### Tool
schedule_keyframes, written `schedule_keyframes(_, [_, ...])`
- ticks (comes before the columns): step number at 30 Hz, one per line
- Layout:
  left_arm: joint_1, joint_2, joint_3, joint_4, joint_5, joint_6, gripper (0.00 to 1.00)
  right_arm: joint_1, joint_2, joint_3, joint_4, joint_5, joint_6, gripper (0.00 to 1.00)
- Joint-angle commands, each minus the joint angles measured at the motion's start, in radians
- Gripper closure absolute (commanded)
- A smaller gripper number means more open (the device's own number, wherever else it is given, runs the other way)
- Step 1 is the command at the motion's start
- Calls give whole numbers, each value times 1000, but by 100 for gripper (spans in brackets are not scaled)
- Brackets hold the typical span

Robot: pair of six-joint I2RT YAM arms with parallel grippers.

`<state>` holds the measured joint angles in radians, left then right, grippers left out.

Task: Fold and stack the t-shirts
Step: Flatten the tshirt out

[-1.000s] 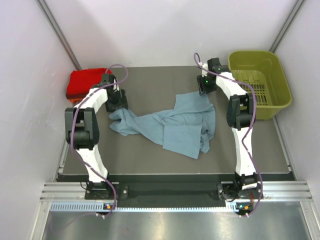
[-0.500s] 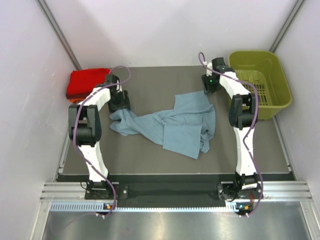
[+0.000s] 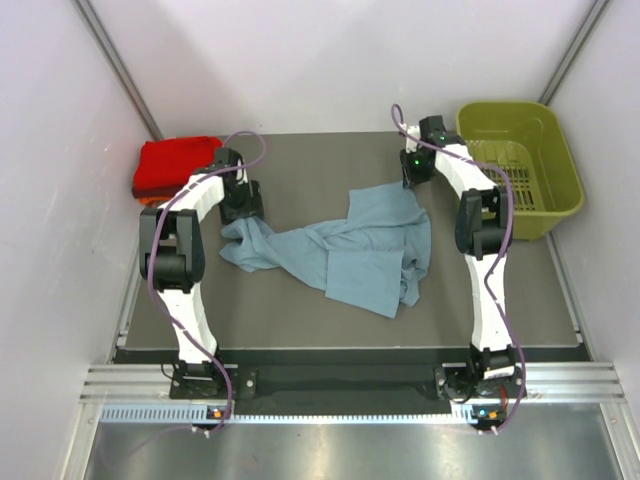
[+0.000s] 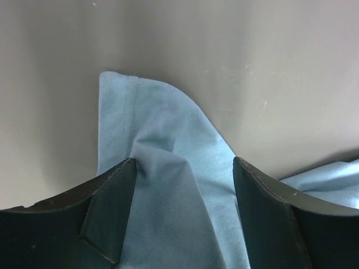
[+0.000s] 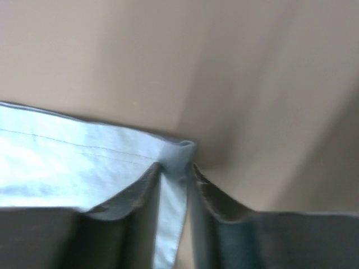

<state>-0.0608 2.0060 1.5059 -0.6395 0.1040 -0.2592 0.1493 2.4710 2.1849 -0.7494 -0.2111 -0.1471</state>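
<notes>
While left tool [image 4: 185, 168] gapes over grey-blue t-shirt [image 4: 162, 123], right tool [image 5: 175, 168] — pinching hem.

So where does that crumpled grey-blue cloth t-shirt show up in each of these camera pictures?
Top external: the grey-blue cloth t-shirt lies crumpled mid-table.
Left wrist: lower centre, between the fingers of the open left gripper.
Right wrist: left side, its hemmed corner pinched in the right gripper.
Shared landmark: the dark grey table top beneath it.
</notes>
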Motion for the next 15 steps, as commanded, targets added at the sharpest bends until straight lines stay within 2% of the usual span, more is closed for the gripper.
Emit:
schedule_keyframes(1, [-5,-33,17,4,-20,12,26,29,55,32,-30,-47,-2,80])
schedule_keyframes(3, [-7,-39,11,8,-24,14,26,29,57,32,-33,-45,-3,92])
schedule_keyframes(6, [-13,-49,2,12,-33,17,25,29,52,27,-33,-51,-3,100])
schedule_keyframes(11, [-20,-59,17,15,-64,38,25,26,-21,30,-22,-13,-5,100])
schedule_keyframes(15, [-19,-10,98,31,-134,87,24,27,-107,82,-1,7,-14,100])
